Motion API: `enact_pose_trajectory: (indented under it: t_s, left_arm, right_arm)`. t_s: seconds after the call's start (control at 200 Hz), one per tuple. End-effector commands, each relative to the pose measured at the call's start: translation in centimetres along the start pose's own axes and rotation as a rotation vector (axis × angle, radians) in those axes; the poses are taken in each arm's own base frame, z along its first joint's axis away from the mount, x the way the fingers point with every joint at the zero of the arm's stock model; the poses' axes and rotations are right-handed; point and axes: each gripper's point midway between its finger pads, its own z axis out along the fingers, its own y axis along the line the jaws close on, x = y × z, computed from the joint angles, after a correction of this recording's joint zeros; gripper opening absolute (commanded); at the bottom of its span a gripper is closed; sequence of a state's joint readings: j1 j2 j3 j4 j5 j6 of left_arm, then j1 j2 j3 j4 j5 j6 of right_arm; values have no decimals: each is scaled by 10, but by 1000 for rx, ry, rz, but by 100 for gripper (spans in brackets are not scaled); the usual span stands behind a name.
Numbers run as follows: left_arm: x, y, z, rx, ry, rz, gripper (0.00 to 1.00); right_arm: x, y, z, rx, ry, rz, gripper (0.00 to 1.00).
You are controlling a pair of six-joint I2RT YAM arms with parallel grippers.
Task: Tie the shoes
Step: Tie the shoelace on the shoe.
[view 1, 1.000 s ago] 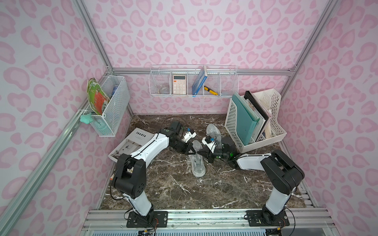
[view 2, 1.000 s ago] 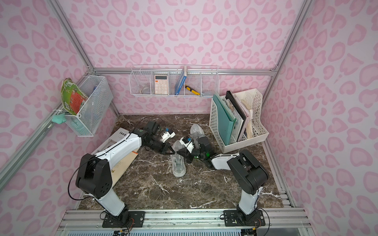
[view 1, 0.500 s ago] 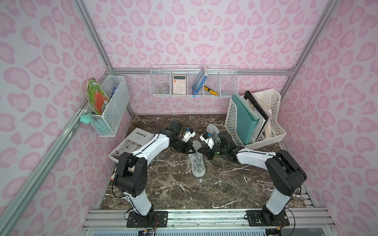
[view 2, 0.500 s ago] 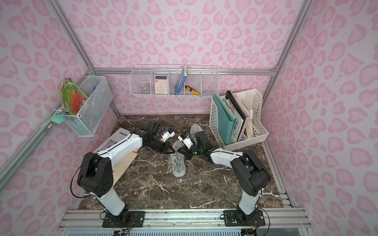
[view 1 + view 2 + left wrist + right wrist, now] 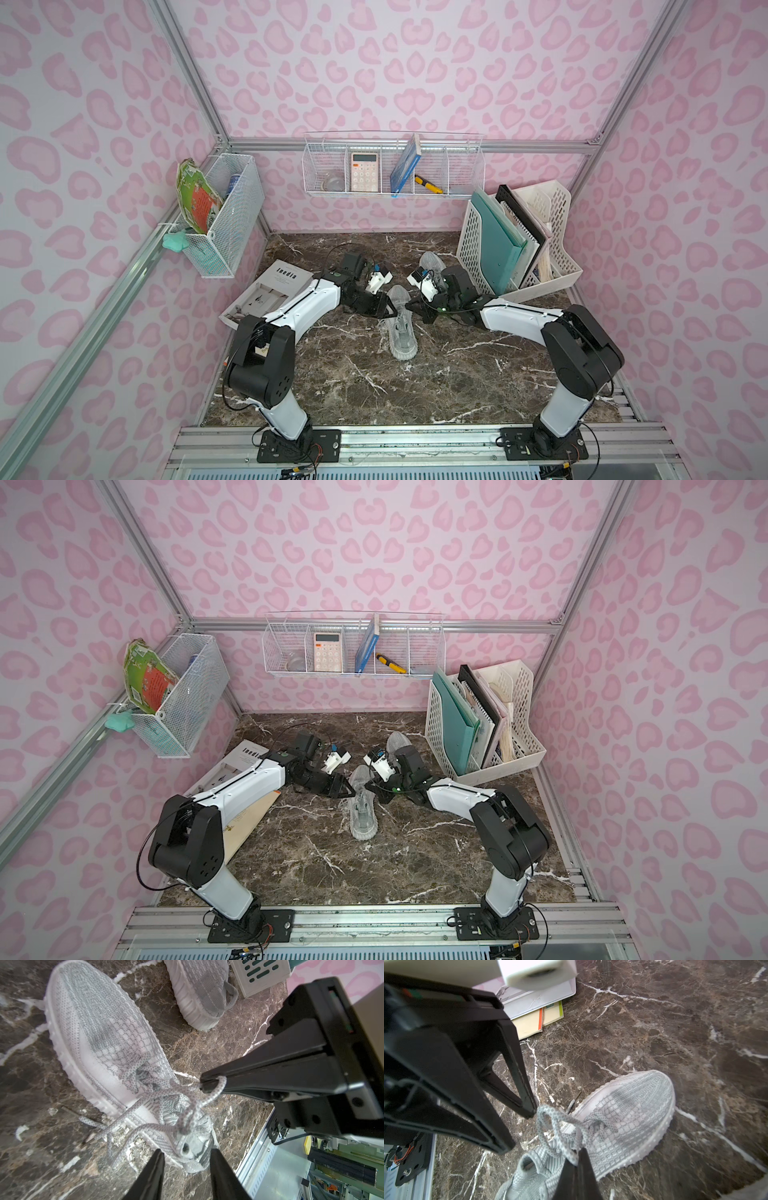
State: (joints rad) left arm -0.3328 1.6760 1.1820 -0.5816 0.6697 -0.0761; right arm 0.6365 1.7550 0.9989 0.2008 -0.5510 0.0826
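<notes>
One of the shoes [image 5: 402, 336] [image 5: 362, 816], light grey knit, lies mid-table with its toe toward the back. Its laces form a bow with two loops. My right gripper [image 5: 579, 1154] [image 5: 411, 309] is shut on one lace loop [image 5: 218, 1088] at the shoe's right side. My left gripper [image 5: 187, 1152] [image 5: 388, 309] stands open at the shoe's left side with nothing between its fingers. The other lace loop [image 5: 546, 1113] lies free beside one left fingertip. The second shoe [image 5: 432, 262] [image 5: 199, 987] rests behind my right wrist.
A white magazine [image 5: 270, 291] over yellow notebooks [image 5: 529, 1024] lies at the left under my left arm. A white file rack [image 5: 519, 245] with folders stands at the back right. Wire baskets [image 5: 392, 170] [image 5: 220, 220] hang on the back and left walls.
My left gripper has opened and let go of its lace loop. My right gripper has drawn slightly out to the right, still shut on its loop.
</notes>
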Motion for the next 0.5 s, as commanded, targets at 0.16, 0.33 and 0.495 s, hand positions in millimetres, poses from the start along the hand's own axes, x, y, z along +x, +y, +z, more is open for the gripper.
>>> enact_pose_trajectory:
  t_s: [0.16,0.33,0.495]
  left_arm:
    - [4,7,4,-18,-42,-18,42]
    - [7,11,5,-34,-48,-26,37]
    - [9,20,3,-91,-57,-29,37]
  right_arm:
    - [-5,0,1,-2,-13,10,0]
    - [-4,-2,2,2,-11,12,0]
    - [-5,-1,3,-2,-13,12,0]
